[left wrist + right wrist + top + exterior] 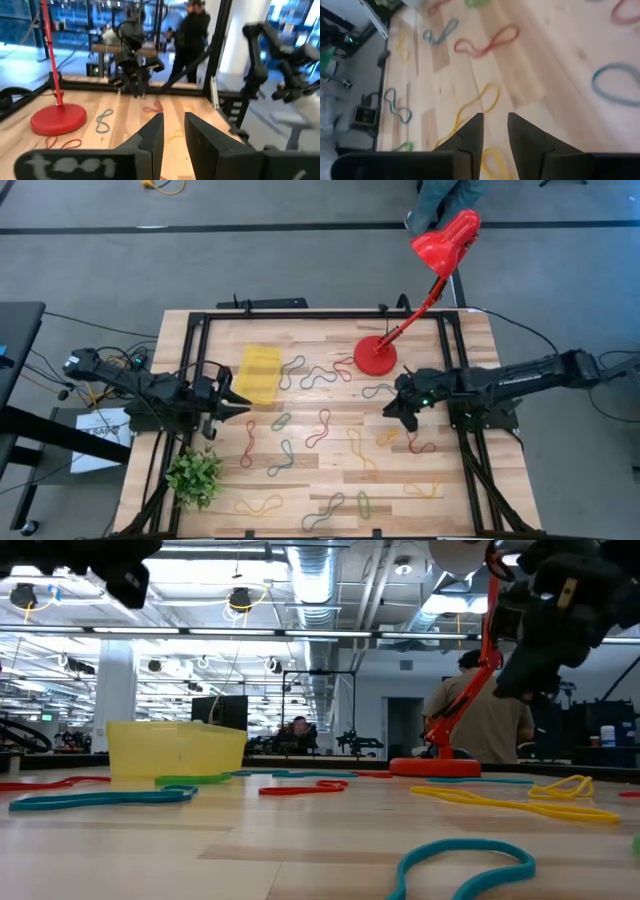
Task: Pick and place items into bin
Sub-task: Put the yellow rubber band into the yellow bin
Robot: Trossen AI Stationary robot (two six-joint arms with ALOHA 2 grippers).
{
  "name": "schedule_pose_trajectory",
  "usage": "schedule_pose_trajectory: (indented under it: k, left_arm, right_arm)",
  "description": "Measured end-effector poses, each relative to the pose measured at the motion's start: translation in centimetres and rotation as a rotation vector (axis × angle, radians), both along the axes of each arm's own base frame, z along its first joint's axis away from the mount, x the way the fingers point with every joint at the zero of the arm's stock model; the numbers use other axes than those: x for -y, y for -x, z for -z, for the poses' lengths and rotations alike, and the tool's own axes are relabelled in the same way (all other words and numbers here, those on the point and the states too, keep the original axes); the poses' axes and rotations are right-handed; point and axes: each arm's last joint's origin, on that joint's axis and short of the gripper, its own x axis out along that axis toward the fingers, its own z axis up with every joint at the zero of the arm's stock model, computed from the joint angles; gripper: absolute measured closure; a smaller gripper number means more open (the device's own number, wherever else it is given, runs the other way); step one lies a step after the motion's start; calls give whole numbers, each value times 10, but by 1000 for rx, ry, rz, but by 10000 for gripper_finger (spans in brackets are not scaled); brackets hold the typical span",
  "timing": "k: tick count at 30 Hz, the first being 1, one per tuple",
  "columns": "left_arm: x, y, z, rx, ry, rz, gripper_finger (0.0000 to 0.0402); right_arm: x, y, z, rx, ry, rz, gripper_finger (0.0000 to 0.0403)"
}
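Observation:
The bin (260,373) is a small translucent yellow tray that rests on the table's far left part; the low view shows it too (175,748). Squiggly bands lie flat all over the wood: red (318,428), green (281,422), yellow (388,437), grey (378,391). My left gripper (240,408) hovers just near of the bin, open and empty (173,131). My right gripper (395,412) hangs above the table's right half, open and empty (495,127), with a yellow band (479,102) on the wood beneath it.
A red lamp's round base (375,357) stands on the far middle of the table, its head (447,240) reaching beyond the far edge. A small green plant (195,475) sits at the near left corner. A black frame (300,315) borders the table. A person (490,715) stands behind.

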Motion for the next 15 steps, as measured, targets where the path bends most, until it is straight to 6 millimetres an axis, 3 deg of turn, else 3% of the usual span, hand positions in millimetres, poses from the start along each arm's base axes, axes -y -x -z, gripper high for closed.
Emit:
schedule_pose_trajectory:
  k: [9, 15]
  left_arm:
    - [13, -42, -34, -133, -86, -48, 335]
    - [19, -60, -41, -157, -180, -42, 335]
  right_arm:
    - [-20, -1, 5, -29, 1, -71, 320]
    - [-22, -3, 1, 19, -4, -82, 320]
